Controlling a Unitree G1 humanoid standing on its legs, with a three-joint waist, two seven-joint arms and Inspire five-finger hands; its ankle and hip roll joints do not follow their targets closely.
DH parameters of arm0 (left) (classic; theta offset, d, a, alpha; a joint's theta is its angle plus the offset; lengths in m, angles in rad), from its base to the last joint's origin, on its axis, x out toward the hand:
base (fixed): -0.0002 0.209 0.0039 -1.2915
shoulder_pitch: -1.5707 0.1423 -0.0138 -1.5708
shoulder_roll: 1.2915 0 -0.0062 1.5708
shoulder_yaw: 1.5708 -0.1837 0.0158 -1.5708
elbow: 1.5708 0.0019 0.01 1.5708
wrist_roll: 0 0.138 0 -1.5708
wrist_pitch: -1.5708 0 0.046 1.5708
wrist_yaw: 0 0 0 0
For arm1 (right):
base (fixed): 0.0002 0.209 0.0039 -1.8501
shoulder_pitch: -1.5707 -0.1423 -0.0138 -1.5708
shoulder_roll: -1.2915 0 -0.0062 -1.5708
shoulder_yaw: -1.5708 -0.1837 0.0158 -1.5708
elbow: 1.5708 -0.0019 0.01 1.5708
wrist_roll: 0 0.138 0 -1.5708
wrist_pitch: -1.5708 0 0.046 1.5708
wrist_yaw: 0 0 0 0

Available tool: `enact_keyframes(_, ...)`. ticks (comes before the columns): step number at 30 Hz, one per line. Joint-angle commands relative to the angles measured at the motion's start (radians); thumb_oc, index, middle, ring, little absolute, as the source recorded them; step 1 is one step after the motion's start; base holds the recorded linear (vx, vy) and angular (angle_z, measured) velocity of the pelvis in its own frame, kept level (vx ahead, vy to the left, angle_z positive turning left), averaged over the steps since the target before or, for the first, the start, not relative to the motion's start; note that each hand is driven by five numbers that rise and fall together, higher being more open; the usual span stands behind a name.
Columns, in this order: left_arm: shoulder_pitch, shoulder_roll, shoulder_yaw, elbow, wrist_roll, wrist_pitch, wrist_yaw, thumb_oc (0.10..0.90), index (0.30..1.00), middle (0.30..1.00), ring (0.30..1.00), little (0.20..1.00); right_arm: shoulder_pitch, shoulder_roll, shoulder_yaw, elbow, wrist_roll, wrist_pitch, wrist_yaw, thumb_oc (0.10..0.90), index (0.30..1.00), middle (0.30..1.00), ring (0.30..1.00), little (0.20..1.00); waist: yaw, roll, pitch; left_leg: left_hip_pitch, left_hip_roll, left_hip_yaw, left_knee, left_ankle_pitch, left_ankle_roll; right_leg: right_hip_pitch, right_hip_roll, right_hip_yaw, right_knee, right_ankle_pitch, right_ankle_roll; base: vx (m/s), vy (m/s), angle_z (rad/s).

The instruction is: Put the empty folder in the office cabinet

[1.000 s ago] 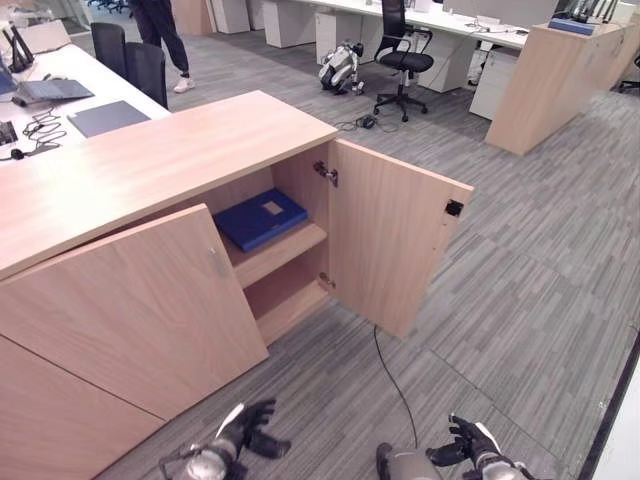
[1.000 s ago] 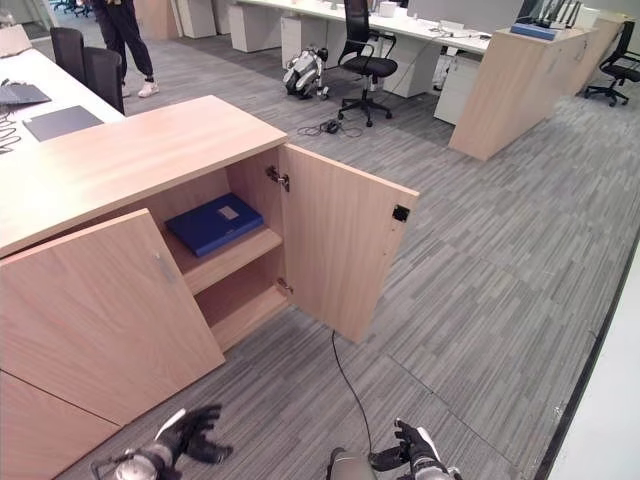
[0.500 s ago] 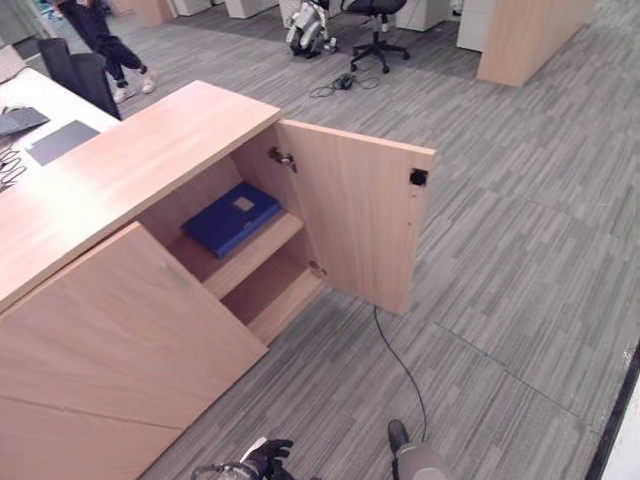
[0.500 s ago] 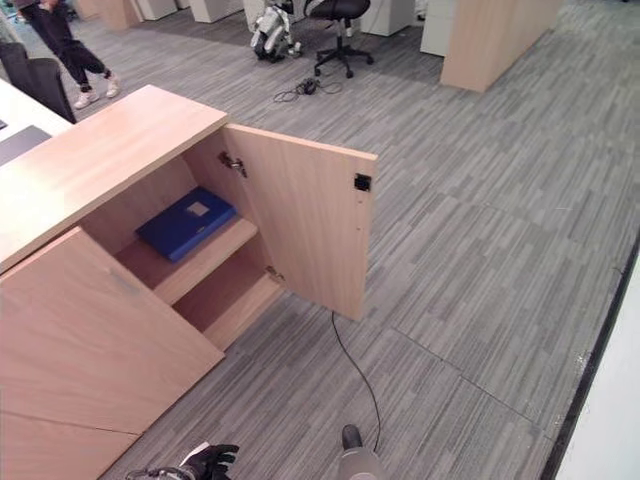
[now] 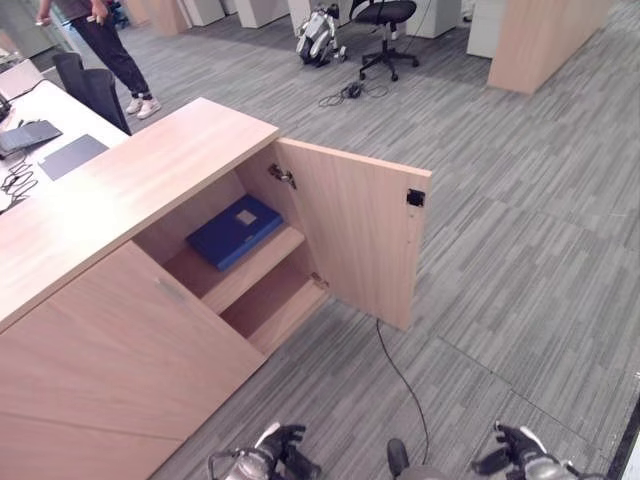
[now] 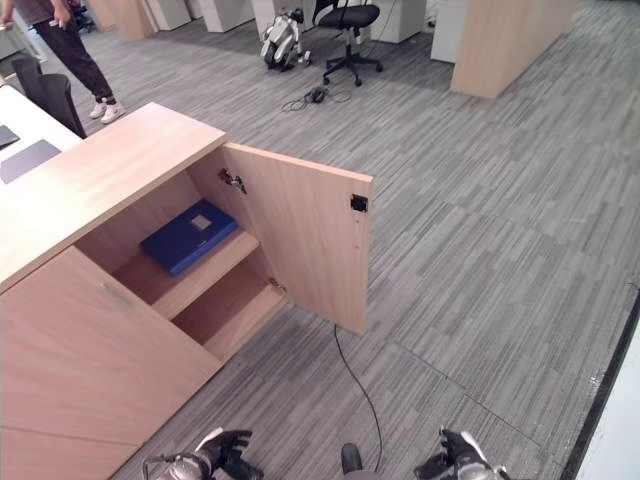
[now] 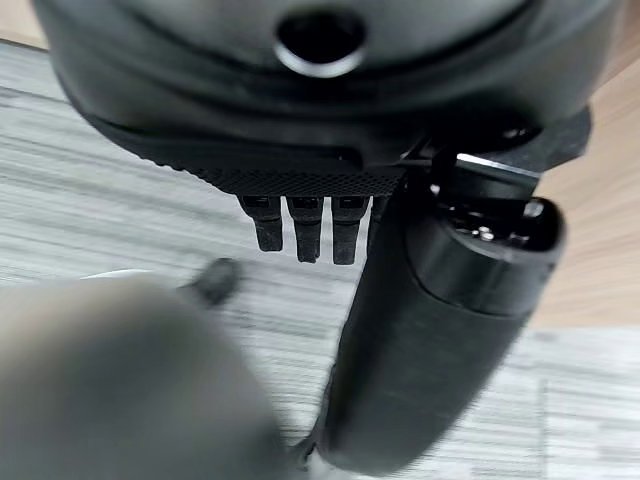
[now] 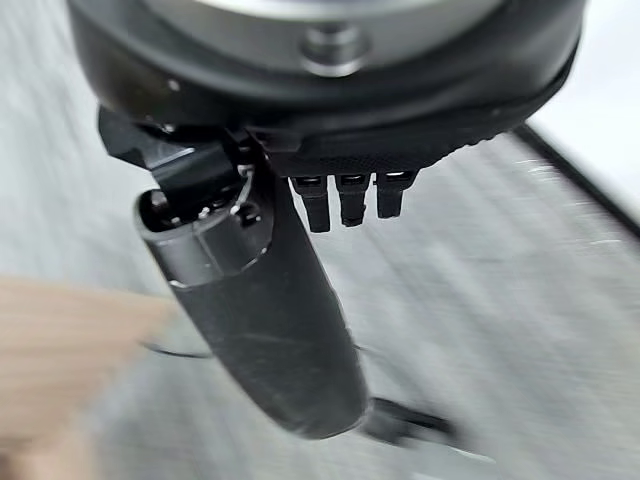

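Note:
A blue folder (image 5: 235,230) lies flat on the upper shelf inside the wooden office cabinet (image 5: 150,165). The cabinet's right door (image 5: 350,235) stands swung wide open, and the lower shelf holds nothing. My left hand (image 5: 282,457) hangs low over the carpet in front of the cabinet, fingers relaxed and holding nothing. My right hand (image 5: 512,455) hangs at the lower right, also open and holding nothing. In the wrist views the left hand (image 7: 330,150) and the right hand (image 8: 330,120) show straight fingers over the floor.
The cabinet's left door (image 5: 120,370) is closed. A desk with a laptop (image 5: 35,135) stands behind the cabinet. A person (image 5: 110,45) walks at the back left. An office chair (image 5: 385,20) and another wooden cabinet (image 5: 545,40) stand far back. Grey carpet spreads to the right.
The camera has shifted, so the whole picture has moved. My right hand is back in view at the lower right. The folder stays on the shelf and the door stays open.

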Motion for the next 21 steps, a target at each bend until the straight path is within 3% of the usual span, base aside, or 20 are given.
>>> enact_keyframes(1, -0.044, 0.055, 0.011, -0.017, 0.013, -0.017, 0.028, 0.8, 0.9, 0.9, 0.9, 0.9, -0.086, -0.038, 0.003, -0.105, 0.032, -0.06, -0.015, 0.8, 0.9, 0.9, 0.9, 0.9, 0.025, -0.062, -0.023, 0.03, -0.027, 0.019, 0.002, -0.127, 0.04, 0.052, -0.136, 0.038, 0.044, -0.157, 0.161, 0.16, 0.049, -0.12)
enact_keyframes(8, -0.071, 0.049, -0.026, -0.001, 0.008, -0.008, 0.026, 0.8, 0.9, 0.9, 0.9, 0.9, -0.285, -0.125, 0.033, -0.15, 0.018, -0.065, -0.041, 0.8, 0.9, 0.9, 0.9, 0.9, 0.065, -0.098, -0.056, 0.079, -0.061, 0.046, 0.002, -0.174, 0.071, 0.085, -0.168, 0.05, 0.047, -0.15, 0.186, 0.11, 0.062, -0.05)
enact_keyframes(11, -0.015, 0.052, -0.065, -0.041, 0.027, -0.013, 0.019, 0.8, 0.9, 0.9, 0.9, 0.9, -0.386, -0.15, 0.025, -0.133, 0.06, -0.069, -0.058, 0.8, 0.9, 0.9, 0.9, 0.9, 0.103, -0.109, -0.062, 0.071, -0.07, 0.042, 0.002, -0.172, 0.084, 0.076, -0.178, 0.045, 0.048, -0.134, 0.194, 0.01, 0.047, 0.0)
enact_keyframes(21, 0.012, 0.041, -0.151, -0.053, 0.005, -0.012, 0.0, 0.8, 0.9, 0.9, 0.9, 0.9, -0.739, -0.179, 0.086, 0.041, 0.182, -0.059, -0.089, 0.8, 0.9, 0.9, 0.9, 0.9, 0.169, -0.136, -0.062, 0.064, -0.088, 0.021, 0.002, -0.183, 0.102, 0.083, -0.197, 0.018, 0.04, -0.128, 0.21, 0.03, 0.032, 0.05)
